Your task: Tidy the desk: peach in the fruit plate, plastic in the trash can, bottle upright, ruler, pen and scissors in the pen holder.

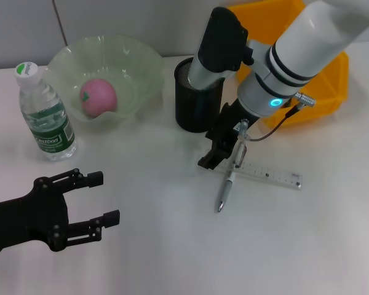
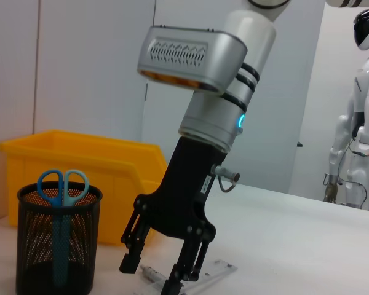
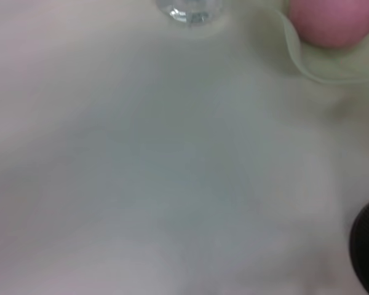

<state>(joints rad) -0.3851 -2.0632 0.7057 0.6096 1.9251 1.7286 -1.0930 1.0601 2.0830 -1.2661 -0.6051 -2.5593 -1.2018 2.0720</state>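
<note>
Nearest the head camera, the left pincer (image 1: 107, 198) hangs spread and idle over the near desk (image 1: 160, 246). The step in hand looks like the pen (image 1: 227, 184): it lies on the desk just in front of the holder (image 1: 194, 117), its upper end crossing the ruler (image 1: 273, 175). The right pincer (image 1: 224, 147) stands over that upper end, jaws apart around it, not yet pinching as far as I can judge. To do it well, close on the barrel alone, clear of the ruler, then lift high enough to clear the holder's rim.

Peach (image 1: 98, 96) sits in the plate (image 1: 141, 61); bottle (image 1: 46, 114) stands upright.

Only the left wrist view shows the scissors (image 2: 63, 203) already in the holder, and the jaws side-on. Right wrist view shows neither pen nor fingers.
</note>
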